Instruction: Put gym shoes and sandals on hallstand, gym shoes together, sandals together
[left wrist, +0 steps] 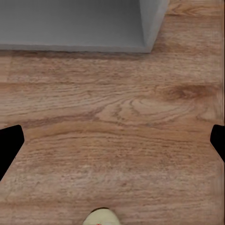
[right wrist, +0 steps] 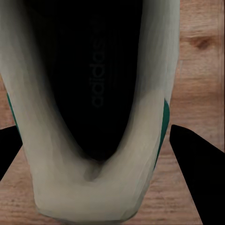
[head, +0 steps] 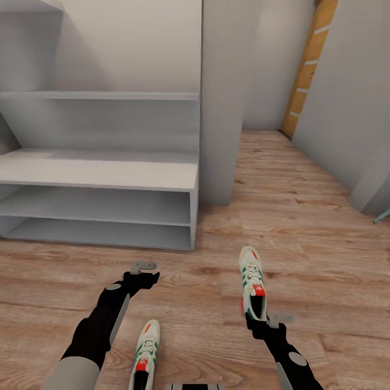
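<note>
Heel-first between the right gripper's [right wrist: 101, 154] closed jaws, a gym shoe [right wrist: 93, 93] could slip if pinched off-centre; left gripper [left wrist: 112, 140] open, empty.

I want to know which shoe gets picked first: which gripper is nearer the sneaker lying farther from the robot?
Right. The right gripper sits at the heel of the farther sneaker, fingers either side of it. The left gripper hovers over bare floor, well off to that sneaker's side.

Corridor floor [head: 303, 216]: wood planking, visible grain and knots, low sheen. Hallstand [head: 108, 173]: smooth, matt, pale grey-white panels. Gym shoe at 5 o'clock [head: 252, 281]: cream upper, laced, matt; dark inner lining [right wrist: 93, 84].
</note>
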Controlling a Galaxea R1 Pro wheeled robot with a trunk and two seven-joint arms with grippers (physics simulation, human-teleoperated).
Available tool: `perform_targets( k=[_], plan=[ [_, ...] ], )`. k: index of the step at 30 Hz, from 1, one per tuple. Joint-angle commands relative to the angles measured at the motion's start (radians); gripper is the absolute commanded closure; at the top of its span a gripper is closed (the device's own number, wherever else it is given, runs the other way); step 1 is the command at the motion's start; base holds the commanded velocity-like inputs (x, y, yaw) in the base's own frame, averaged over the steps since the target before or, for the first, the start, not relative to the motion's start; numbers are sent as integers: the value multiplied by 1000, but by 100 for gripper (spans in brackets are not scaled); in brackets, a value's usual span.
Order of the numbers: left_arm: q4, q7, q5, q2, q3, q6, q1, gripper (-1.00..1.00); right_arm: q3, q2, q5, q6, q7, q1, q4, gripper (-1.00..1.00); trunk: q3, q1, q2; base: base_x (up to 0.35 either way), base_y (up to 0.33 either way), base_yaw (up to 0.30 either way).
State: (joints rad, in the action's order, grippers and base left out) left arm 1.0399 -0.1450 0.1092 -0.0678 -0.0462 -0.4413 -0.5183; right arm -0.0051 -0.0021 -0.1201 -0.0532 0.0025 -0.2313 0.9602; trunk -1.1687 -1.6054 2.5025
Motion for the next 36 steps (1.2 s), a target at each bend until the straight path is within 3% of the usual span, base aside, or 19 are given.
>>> perform_targets(
  k=[1, 36],
  plan=[
    [2, -10, 10, -1, -4, -5, 0, -100, 0, 0, -10, -5, -1, 0, 2, 100, -1, 0, 0, 100, 0, -277],
    [2, -10, 10, -1, -4, -4, 0, -100, 0, -1, -10, -5, -1, 0, 1, 100, -1, 0, 0, -28, 0, -15]
  ],
)
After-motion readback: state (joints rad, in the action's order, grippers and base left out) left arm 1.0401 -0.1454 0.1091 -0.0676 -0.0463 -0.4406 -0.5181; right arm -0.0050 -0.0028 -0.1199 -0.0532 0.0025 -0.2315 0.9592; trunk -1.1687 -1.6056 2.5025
